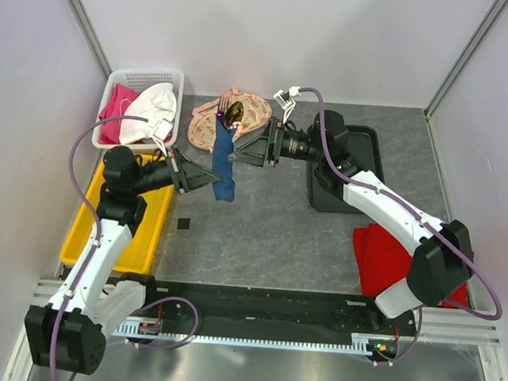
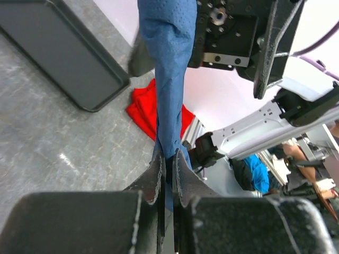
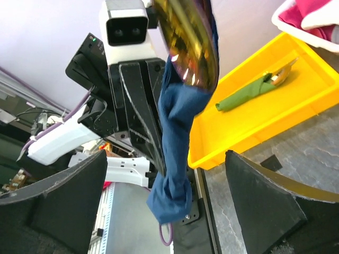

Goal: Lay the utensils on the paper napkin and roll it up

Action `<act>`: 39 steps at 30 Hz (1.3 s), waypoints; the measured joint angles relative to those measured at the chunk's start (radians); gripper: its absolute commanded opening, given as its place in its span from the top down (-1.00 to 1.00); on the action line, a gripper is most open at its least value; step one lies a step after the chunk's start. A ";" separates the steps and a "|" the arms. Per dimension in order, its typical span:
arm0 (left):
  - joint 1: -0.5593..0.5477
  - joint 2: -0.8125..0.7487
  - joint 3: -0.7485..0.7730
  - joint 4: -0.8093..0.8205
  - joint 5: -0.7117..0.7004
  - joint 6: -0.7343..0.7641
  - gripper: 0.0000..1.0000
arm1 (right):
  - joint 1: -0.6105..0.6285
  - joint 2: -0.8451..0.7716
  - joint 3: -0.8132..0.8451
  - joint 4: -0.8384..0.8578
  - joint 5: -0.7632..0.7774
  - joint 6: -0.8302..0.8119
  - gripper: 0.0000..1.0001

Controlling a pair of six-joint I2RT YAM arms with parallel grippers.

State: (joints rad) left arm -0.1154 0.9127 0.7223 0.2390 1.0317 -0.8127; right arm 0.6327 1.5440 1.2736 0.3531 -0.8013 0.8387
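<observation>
The navy paper napkin [image 1: 225,164] is rolled into a long bundle and held off the table. The gold heads of the utensils [image 1: 233,112] stick out of its far end; their handles are hidden inside. My left gripper [image 1: 215,179] is shut on the lower part of the roll, and in the left wrist view its jaws [image 2: 170,164] pinch the blue paper napkin [image 2: 169,79]. My right gripper [image 1: 238,150] stands wide open around the roll without touching it. In the right wrist view the paper napkin [image 3: 177,143] hangs between its spread fingers [image 3: 53,201], with a shiny spoon head [image 3: 193,42] above.
A yellow bin [image 1: 129,234] at the left holds a green rolled napkin [image 3: 243,95]. A white basket [image 1: 142,104] of cloths and a peach floral fabric [image 1: 255,112] lie at the back. A black tray [image 1: 342,170] and a red cloth [image 1: 384,261] are on the right.
</observation>
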 measured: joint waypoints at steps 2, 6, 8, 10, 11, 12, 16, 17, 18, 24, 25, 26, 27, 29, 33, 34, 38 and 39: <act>0.050 0.001 -0.006 -0.007 0.037 0.004 0.96 | -0.002 0.000 0.002 -0.022 0.007 -0.011 -0.96; 0.214 0.021 0.004 -0.074 0.151 0.076 0.96 | -0.012 0.000 0.003 -0.045 0.014 -0.025 -0.96; 0.306 0.055 0.040 -0.183 0.220 0.169 0.96 | -0.023 0.000 0.003 -0.053 0.014 -0.029 -0.96; 0.404 0.120 0.124 -0.356 0.297 0.331 0.96 | -0.029 0.000 0.003 -0.063 0.014 -0.032 -0.97; 0.447 0.158 0.175 -0.463 0.320 0.421 0.96 | -0.034 0.000 0.003 -0.065 0.015 -0.033 -0.96; 0.489 0.199 0.235 -0.591 0.338 0.541 0.96 | -0.035 0.000 0.003 -0.067 0.016 -0.034 -0.96; 0.600 0.390 0.489 -1.088 0.347 1.061 0.96 | -0.035 0.000 0.003 -0.074 0.015 -0.036 -0.96; 0.622 0.436 0.531 -1.182 0.349 1.192 0.96 | -0.035 0.000 0.003 -0.074 0.015 -0.036 -0.96; 0.642 0.477 0.562 -1.256 0.349 1.296 0.96 | -0.035 0.000 0.003 -0.074 0.015 -0.035 -0.96; 0.780 0.636 0.595 -1.482 0.259 1.617 0.96 | -0.035 0.000 0.003 -0.074 0.014 -0.035 -0.96; 0.800 0.654 0.598 -1.500 0.238 1.647 0.96 | -0.035 0.000 0.003 -0.074 0.014 -0.036 -0.96; 0.816 0.668 0.600 -1.514 0.218 1.670 0.96 | -0.035 0.000 0.003 -0.074 0.014 -0.036 -0.96; 0.829 0.680 0.600 -1.525 0.199 1.693 0.96 | -0.035 0.000 0.003 -0.073 0.014 -0.036 -0.96; 0.850 0.698 0.599 -1.543 0.161 1.734 0.96 | -0.035 0.000 0.003 -0.073 0.014 -0.035 -0.96; 0.887 0.717 0.566 -1.555 0.088 1.810 0.96 | -0.035 0.000 0.001 -0.072 0.014 -0.035 -0.96; 0.900 0.724 0.553 -1.560 0.069 1.828 0.96 | -0.035 0.000 0.000 -0.071 0.014 -0.035 -0.96; 0.958 0.758 0.513 -1.569 -0.003 1.888 0.96 | -0.035 0.000 -0.006 -0.071 0.014 -0.035 -0.96; 0.964 0.767 0.502 -1.569 -0.019 1.904 0.96 | -0.035 0.000 -0.007 -0.071 0.014 -0.035 -0.96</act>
State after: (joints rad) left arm 0.8486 1.6794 1.2243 -1.3296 1.0122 1.0916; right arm 0.5980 1.5440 1.2667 0.2825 -0.7876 0.8032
